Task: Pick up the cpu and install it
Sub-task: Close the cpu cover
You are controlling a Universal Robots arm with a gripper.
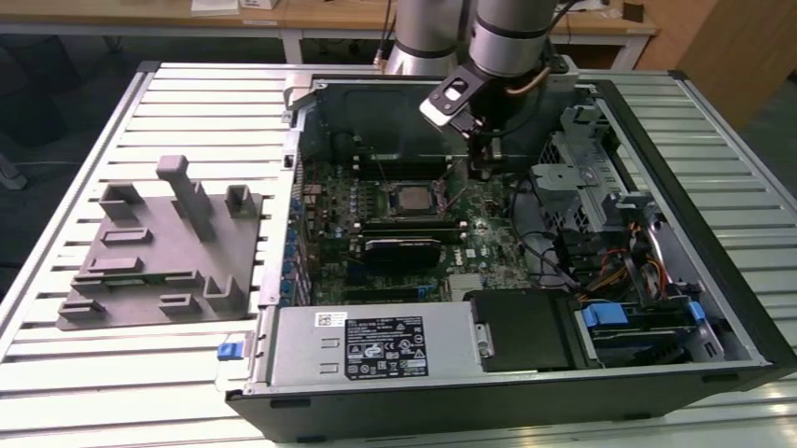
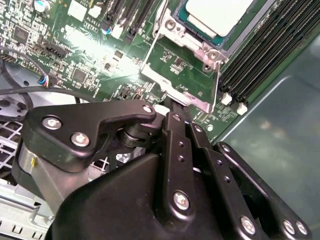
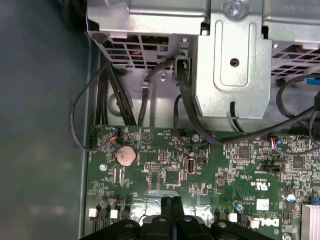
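Tool: the gripper (image 1: 483, 168) hung inside the open computer case (image 1: 734, 280), its fingers (image 3: 168, 210) clenched flat together with nothing that I could see between them.
Task's thing: the cpu (image 1: 412, 198) lay silver side up in the socket frame (image 2: 180, 55) on the motherboard (image 1: 373, 233), to the exterior view's left of the gripper.
Closeness: in the second wrist view the gripper (image 2: 172, 102) ended right at the edge of that frame; I could not tell whether it touched.
Writing: a black-and-white sticker (image 1: 384, 347) sat on the power supply (image 1: 312, 350), with a smaller white one beside it; the print was too fine for me to make out. The board carried white lettering near the gripper (image 3: 172, 200).
Cut off: only one corner of the cpu (image 2: 220, 15) showed in the second wrist view.
Hidden: black cables (image 3: 107, 95) ran up behind the metal drive cage (image 3: 235, 60), their ends out of sight.
Elsewhere: a coin cell (image 3: 126, 155) sat on the board; a grey fixture block (image 1: 162, 252) lay on the slatted table (image 1: 75, 373), close beside the case.
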